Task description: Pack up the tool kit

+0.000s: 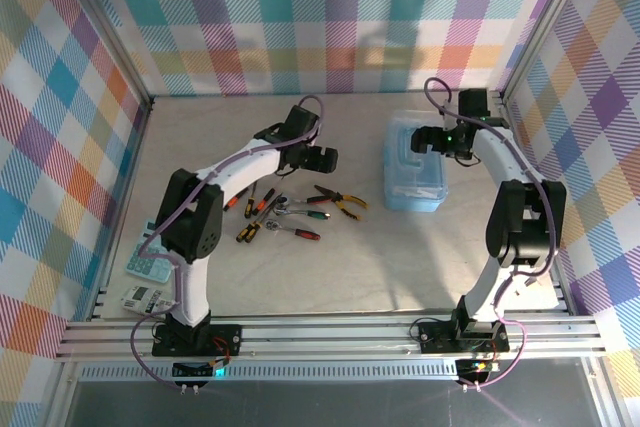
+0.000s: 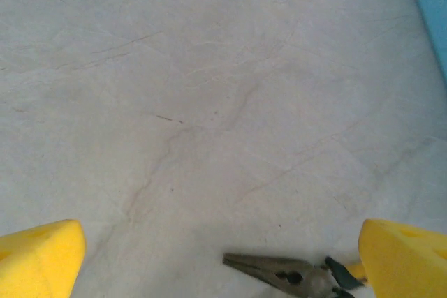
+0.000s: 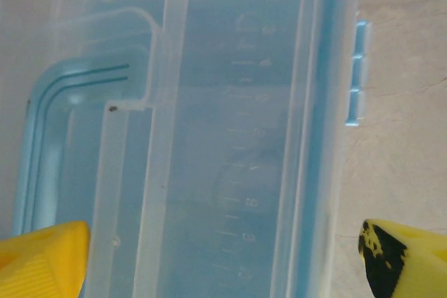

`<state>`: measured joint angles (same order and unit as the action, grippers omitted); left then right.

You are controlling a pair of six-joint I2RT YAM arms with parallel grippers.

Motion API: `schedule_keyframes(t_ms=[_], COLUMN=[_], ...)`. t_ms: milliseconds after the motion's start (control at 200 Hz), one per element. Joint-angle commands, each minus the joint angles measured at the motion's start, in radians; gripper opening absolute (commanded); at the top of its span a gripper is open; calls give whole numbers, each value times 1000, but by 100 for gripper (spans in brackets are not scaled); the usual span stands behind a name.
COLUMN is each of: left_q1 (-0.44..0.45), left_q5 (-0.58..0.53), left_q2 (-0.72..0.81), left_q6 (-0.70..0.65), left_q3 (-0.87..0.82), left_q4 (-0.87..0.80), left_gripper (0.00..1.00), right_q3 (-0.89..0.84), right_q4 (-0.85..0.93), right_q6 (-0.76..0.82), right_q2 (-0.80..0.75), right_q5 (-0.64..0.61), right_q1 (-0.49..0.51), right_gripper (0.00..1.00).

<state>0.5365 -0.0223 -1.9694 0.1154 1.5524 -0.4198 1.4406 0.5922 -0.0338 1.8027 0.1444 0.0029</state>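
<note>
Two jobs look open to me: get the lid off, get the tools in.

Right gripper (image 1: 432, 140) hangs over the case (image 1: 412, 185), jaws wide apart and holding nothing. In the right wrist view the clear lid (image 3: 244, 137) is on, and its handle (image 3: 126, 193) sits left of centre between my fingertips (image 3: 42, 259). I want to centre on the handle before closing, then lift straight up so the base does not drag.

Left gripper (image 2: 223, 263) is also spread and empty, low over the table (image 2: 209, 102). The pliers (image 2: 279, 273) show their nose just under it. I would take them across the yellow handles, not the nose.

Screwdrivers (image 1: 255, 212) and wrench (image 1: 300, 232) lie loose, left of the case.

Left arm reaches forward over the tools. Right arm is bent high, its wrist turned in over the case.
</note>
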Motion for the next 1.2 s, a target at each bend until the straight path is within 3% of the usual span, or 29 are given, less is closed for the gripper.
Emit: schedule_keyframes(t_ms=[0,260,410,510,665,835,1100,1195], left_q1=[8,8,6,2,-8,-12,-13,-13], left_q5=[22,16,16,15,22,24,24,24], left_q2=[48,77,83,89,102,111,128,130], left_q6=[4,9,-7,-17,-22,-23,-29,-31], left_q3=[-68,-111,-77,-50,-36,-40,-41,-39], left_q4=[13,-4,-26,-40,-49,-56,-70,-72], left_gripper=[100,100,100,100,100,100,99,100], right_q3=[30,55,71,57,-78,-212,-274,-266], right_q4=[49,94,92,37,-220,-532,-875,-886], right_q6=[31,11,-20,-67,-207,-351,-596,-607], right_q2=[10,63,64,57,40,104,270,299], right_q5=[36,24,53,166,496,750,934,943], right_q1=[19,24,21,-5,-82,-124,-143,-144], right_gripper=[95,70,63,59,54,52,61,66])
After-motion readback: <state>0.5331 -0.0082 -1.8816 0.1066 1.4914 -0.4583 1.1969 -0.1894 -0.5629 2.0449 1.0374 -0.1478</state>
